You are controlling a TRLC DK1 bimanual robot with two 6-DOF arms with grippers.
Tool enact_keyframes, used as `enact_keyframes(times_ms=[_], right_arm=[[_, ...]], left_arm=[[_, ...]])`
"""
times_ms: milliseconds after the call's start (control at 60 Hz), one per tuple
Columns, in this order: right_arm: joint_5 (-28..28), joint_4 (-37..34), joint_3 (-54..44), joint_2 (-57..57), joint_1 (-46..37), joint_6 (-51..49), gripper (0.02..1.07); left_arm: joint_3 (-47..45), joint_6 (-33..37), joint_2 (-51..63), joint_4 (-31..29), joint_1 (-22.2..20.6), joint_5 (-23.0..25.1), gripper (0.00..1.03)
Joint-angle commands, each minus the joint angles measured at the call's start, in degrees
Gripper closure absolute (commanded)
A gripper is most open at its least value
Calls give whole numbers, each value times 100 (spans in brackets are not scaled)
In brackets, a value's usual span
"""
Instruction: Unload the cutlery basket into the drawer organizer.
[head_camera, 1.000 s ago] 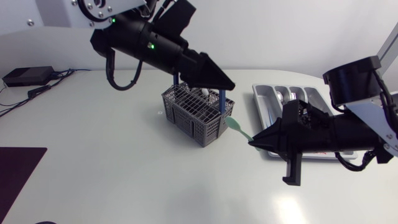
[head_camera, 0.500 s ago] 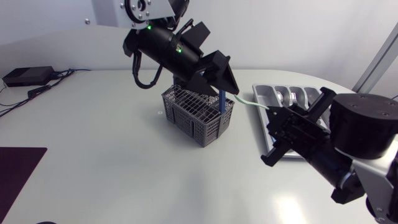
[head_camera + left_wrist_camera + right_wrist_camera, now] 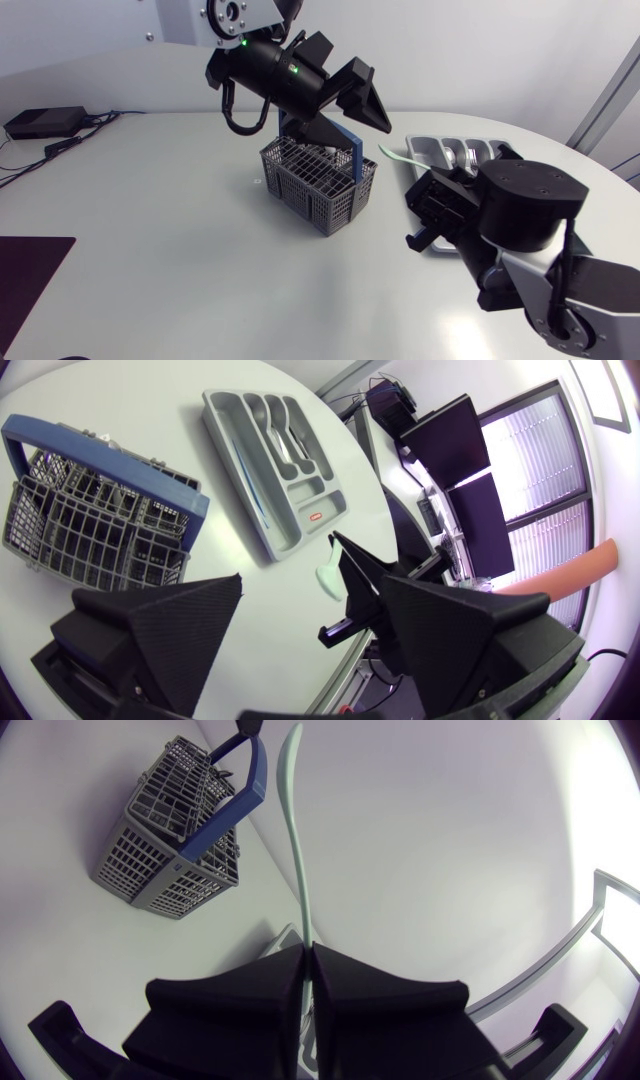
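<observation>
The left gripper (image 3: 366,124) is hovering above the basket (image 3: 320,190), fingers apart. The right gripper (image 3: 305,952), beside the organizer (image 3: 290,535), is clamping its fingers on a green spoon (image 3: 297,830).

Broad bare counter (image 3: 150,250) lies free left of and nearer than the cutlery basket (image 3: 318,188). Over it the left claw (image 3: 288,558), fingers spread, crowds the blue handle (image 3: 345,140). The right arm (image 3: 525,205) overhangs the drawer organizer (image 3: 425,150). The green utensil (image 3: 396,157) pinched in the right claw (image 3: 307,955) seemingly crosses the gap between basket and organizer.
</observation>
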Motion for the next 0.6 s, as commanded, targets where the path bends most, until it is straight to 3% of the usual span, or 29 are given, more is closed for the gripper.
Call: enact_keyframes(times_ms=[0,350,483,583], right_arm=[[159,305,45,254,89,-188,102],[652,1008,212,719,283,-408,102],[687,1079,247,851,300,-408,102],[757,1149,229,930,370,-417,102]], left_arm=[[28,-318,136,111,-20,49,8],[-42,-687,355,322,-301,93,20],[-77,-766,329,401,-328,101,39],[-139,-783,320,454,-301,101,47]])
